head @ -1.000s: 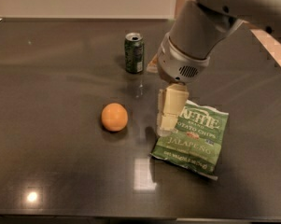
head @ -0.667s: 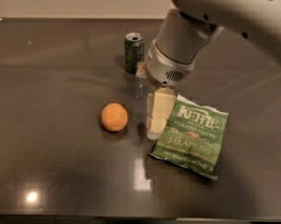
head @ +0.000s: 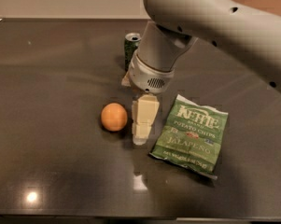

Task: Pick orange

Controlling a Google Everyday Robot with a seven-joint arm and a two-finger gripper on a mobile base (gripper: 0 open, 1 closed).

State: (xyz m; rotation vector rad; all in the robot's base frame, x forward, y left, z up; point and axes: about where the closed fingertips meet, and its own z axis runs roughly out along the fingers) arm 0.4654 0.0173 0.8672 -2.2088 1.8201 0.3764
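Observation:
The orange [head: 114,116] is a small round fruit lying on the dark tabletop [head: 51,78], left of centre. My gripper [head: 143,123] hangs from the big grey arm [head: 214,22] and points down at the table. It sits just to the right of the orange, very close to it or touching it, and I cannot tell which. It holds nothing that I can see.
A green bag of Kettle jalapeño chips [head: 191,136] lies flat just right of the gripper. A green can [head: 131,46] stands upright behind the arm's wrist. The table's front edge runs along the bottom of the view.
The arm has moved left, away from the chip bag and towards the orange. The gripper now stands right beside the orange. The orange, can and bag have not moved.

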